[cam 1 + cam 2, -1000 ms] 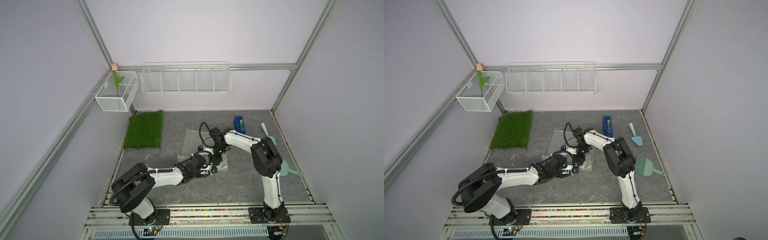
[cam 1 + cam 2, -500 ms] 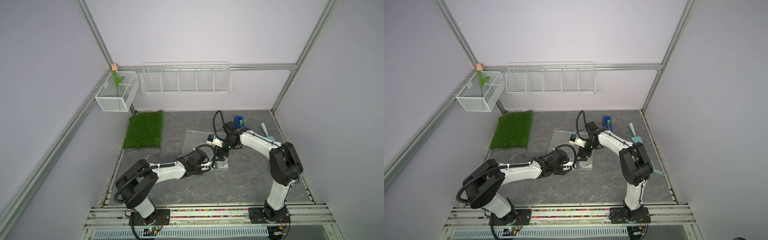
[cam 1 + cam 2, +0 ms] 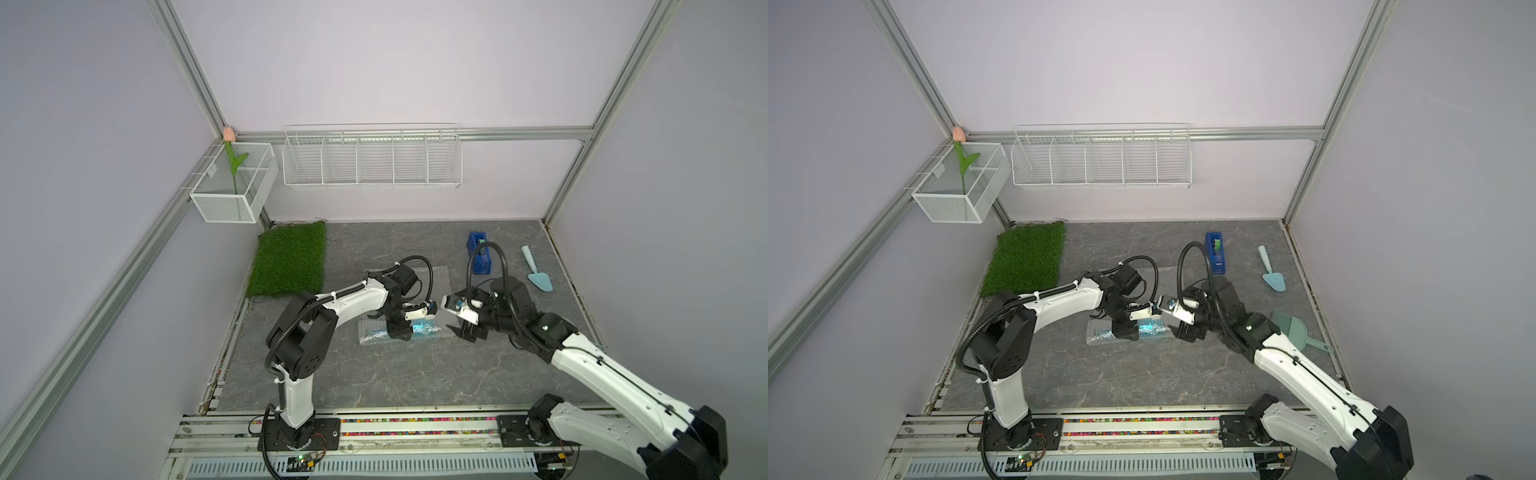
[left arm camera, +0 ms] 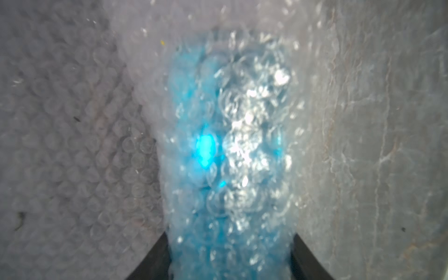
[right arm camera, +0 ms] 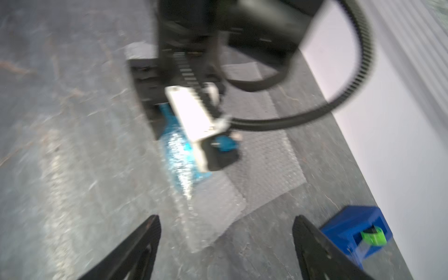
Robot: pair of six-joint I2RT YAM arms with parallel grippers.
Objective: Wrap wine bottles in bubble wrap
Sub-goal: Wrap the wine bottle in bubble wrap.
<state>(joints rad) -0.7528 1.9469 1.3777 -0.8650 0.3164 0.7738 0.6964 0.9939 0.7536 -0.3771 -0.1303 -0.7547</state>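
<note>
Bottle [image 4: 206, 150] blurred under bubble wrap [image 4: 72, 121]; left end effector [image 4: 230, 242] seemingly clamps it.

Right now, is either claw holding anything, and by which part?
The left gripper clasps the bottle by its body, through the wrap round it. The right gripper is open and empty.

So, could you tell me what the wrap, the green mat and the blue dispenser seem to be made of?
The bubble wrap: clear glossy plastic film, bubbled, blue bottle showing through. The green mat: probably synthetic turf, tufted blades. The blue dispenser: likely moulded plastic, matte, uniform colour.
</note>
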